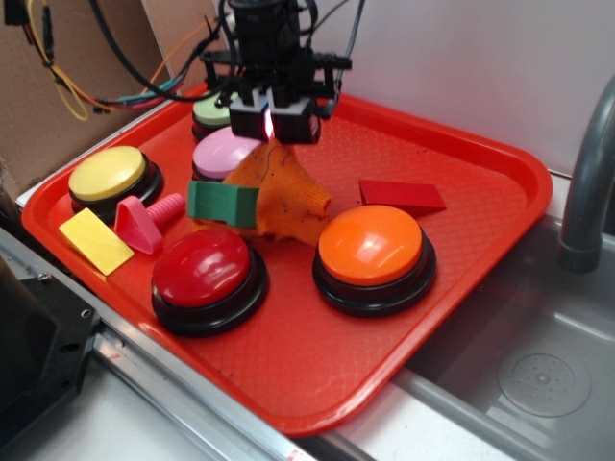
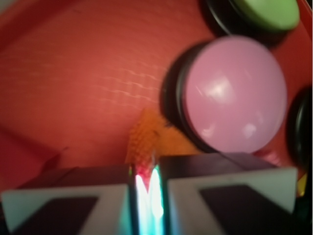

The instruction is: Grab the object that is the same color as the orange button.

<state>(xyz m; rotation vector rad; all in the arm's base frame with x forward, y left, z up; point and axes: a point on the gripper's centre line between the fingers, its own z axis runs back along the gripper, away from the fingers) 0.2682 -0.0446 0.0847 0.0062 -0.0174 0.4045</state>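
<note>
Overall light: I see the exterior view bright and the wrist view dim and unevenly lit, colours strongly saturated.
Glare: soft white highlights sit on the dome of the orange button [image 1: 371, 245] and on the red button [image 1: 202, 269] to its left; in the wrist view the pink button [image 2: 234, 95] carries pale smeared reflections.
Shadows: short and dark, close under the button bases on the red tray [image 1: 480, 221].
Hand glow: a hot red-white streak burns at the hand [image 2: 146, 193], overexposed.
Focus: exterior view reasonably sharp; wrist view soft all over, with the green button [image 2: 266, 12] above the pink one smeared.
</note>
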